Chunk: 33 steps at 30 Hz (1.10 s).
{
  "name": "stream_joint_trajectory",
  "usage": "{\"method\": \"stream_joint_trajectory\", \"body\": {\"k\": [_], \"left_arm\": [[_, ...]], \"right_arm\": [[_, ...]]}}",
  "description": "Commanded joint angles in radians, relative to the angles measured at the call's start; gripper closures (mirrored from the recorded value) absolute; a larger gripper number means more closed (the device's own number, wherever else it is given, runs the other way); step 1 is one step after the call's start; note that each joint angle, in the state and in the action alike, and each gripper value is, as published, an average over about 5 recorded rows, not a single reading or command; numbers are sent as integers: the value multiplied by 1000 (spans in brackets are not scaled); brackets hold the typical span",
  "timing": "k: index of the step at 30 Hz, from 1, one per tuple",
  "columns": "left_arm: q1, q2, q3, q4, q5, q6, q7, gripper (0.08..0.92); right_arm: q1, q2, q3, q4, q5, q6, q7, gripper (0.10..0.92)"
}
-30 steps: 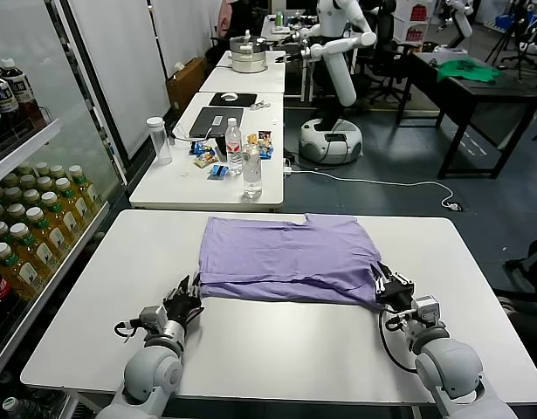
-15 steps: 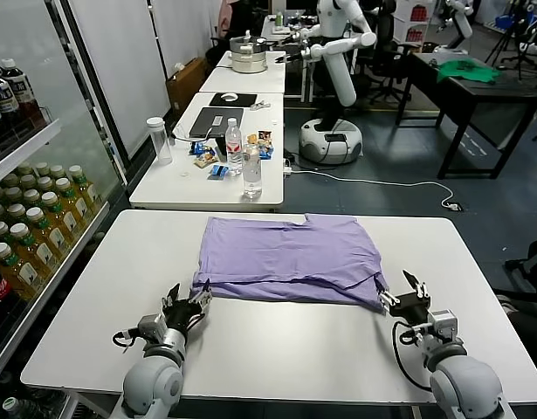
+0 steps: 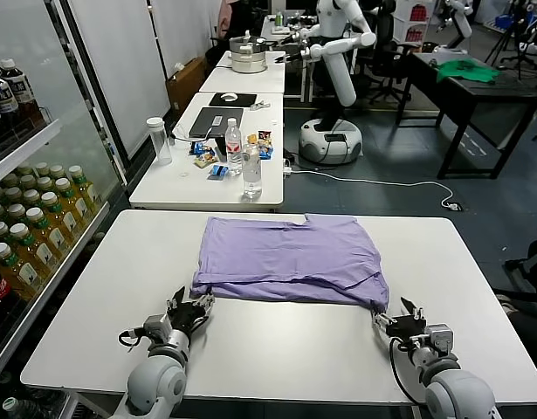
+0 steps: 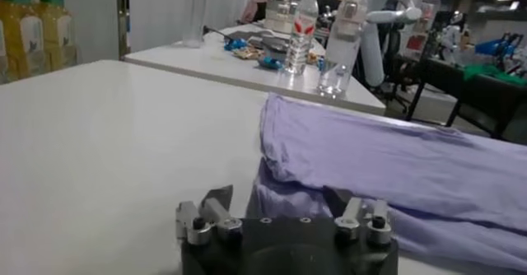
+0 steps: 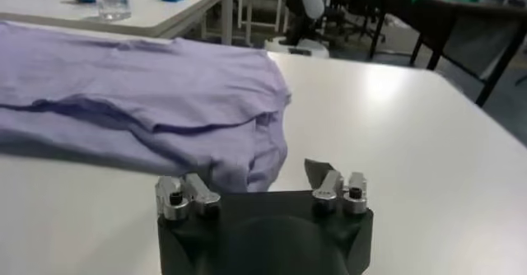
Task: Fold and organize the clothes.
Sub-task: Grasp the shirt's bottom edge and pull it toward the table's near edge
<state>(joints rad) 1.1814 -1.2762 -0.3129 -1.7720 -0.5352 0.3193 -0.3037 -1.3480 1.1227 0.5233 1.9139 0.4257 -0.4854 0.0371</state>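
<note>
A thin lavender-purple T-shirt lies folded mid-desk on the white desk. Left hand and right hand, fingers apart and empty, flank its near corners.

The T-shirt runs off the left wrist view's edge, its far sleeve unseen.

Thin matt T-shirt cloth, smooth table
</note>
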Motion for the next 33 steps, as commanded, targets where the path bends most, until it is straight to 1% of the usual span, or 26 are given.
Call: {"method": "stream_joint_trajectory", "body": {"k": [1,3,12,15,23,28,33], "left_arm": [[-22,-1,-2,41,-23,0,2,494],[-26,0,-3,46,-26,-1,3,554],[-40,-4,-3,66,-45,-6,11,792],[-32,-8,-2,61,-50,-7,15,837],[-8,-17,-4,35,-53,-9,18,847],[46,-9,-12,-59,-55,-3,16,850],[140,8,-30,-167,-53,3,14,855]], "right_arm": [[5,3,-11,-19,21,-11,0,534],[10,0,-9,-17,23,-6,-2,603],[27,-17,4,-9,35,7,-15,858],[20,-24,13,1,40,7,-20,907],[-9,-38,36,35,49,7,-26,916],[-64,-41,60,98,49,4,-27,916],[-163,-54,108,185,50,-4,-30,916]]}}
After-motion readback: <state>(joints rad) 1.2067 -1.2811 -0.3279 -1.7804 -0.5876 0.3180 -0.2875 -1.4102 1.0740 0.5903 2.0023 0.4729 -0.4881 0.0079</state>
